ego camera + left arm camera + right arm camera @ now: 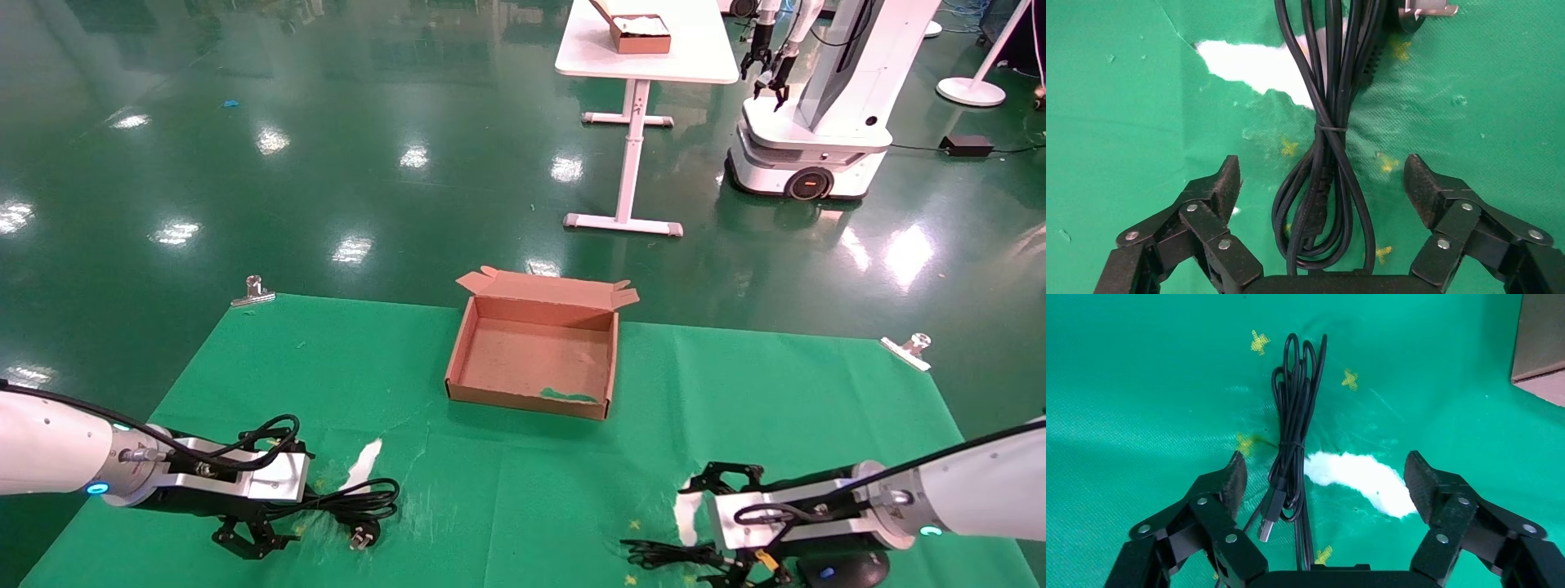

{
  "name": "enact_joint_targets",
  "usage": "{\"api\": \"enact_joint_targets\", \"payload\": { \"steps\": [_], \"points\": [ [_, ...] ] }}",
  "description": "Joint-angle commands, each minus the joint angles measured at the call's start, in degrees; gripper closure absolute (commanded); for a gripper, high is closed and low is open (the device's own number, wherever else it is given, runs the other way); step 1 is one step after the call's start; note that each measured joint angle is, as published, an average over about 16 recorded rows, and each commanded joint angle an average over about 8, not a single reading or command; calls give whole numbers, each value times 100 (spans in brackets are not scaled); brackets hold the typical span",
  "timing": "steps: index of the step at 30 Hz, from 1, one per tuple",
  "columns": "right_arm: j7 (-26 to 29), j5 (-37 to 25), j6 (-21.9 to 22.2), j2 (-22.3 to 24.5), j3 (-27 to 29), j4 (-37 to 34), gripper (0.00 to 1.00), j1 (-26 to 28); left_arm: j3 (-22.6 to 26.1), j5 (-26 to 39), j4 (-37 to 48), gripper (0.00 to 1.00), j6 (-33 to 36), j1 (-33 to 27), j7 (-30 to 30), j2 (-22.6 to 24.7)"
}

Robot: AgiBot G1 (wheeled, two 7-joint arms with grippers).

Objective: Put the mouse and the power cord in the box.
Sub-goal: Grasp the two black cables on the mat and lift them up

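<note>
Cardboard box (535, 358): brown, shallow, nothing in it but a green smear, at the far middle of the table — nothing packed yet.
Power cord (1329, 153): looped black bundle on the cloth near the left edge, between the spread jaws of the left gripper (1324, 184), not yet clamped.
Mouse (842, 569): near the right front edge, partly under the right arm; its thin cable (1291, 441) lies bundled on the cloth.
Right gripper (1324, 481): jaws apart, over that cable, holding nothing.
Left to do: both grasps, both transfers.
Surface: green cloth (735, 392), torn to white in spots, clipped at the far corners.
Room: glossy green floor, white table (654, 57) bearing another box, a second robot (817, 122) — well apart.
</note>
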Motion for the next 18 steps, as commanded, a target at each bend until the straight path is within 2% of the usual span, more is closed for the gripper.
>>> {"api": "enact_joint_targets", "payload": {
  "steps": [1, 18],
  "points": [
    [5, 1, -1, 5, 0, 14, 100, -3, -2, -3, -11, 100, 0, 2, -6, -3],
    [22, 5, -9, 21, -1, 63, 100, -17, -14, -27, -53, 100, -6, 23, -35, -12]
  ]
}}
